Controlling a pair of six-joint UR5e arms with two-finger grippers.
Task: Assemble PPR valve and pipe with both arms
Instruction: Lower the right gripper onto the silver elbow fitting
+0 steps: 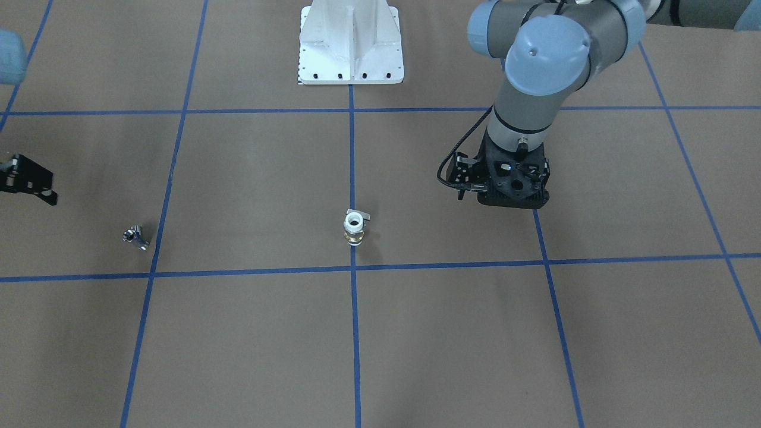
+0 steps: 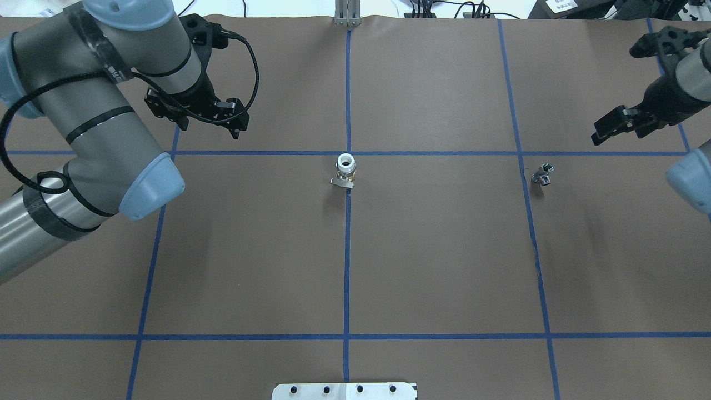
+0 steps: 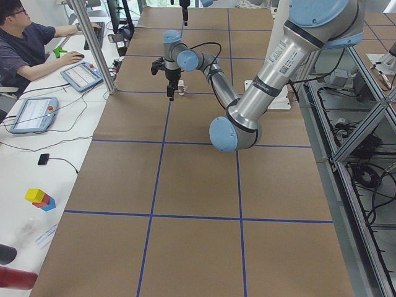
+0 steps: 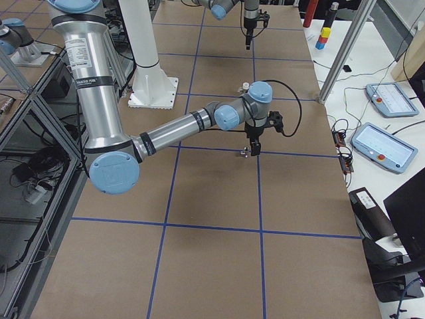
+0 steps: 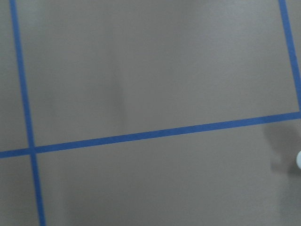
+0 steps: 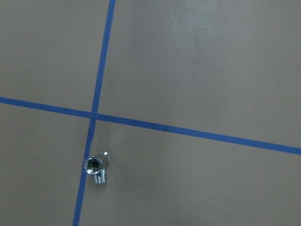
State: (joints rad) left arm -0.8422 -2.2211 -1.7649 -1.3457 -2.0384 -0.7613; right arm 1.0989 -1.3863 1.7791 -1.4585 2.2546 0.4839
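1. The left fingers hang over the tabletop at the far left, pointing down and holding nothing; they are spread
2. The PPR valve stands upright on the centre blue line, white ring up, well apart to the right of those fingers
3. The pipe lies further right on the tabletop, untouched
4. The right fingers hover right of the pipe, near but clear of it and empty; they are spread
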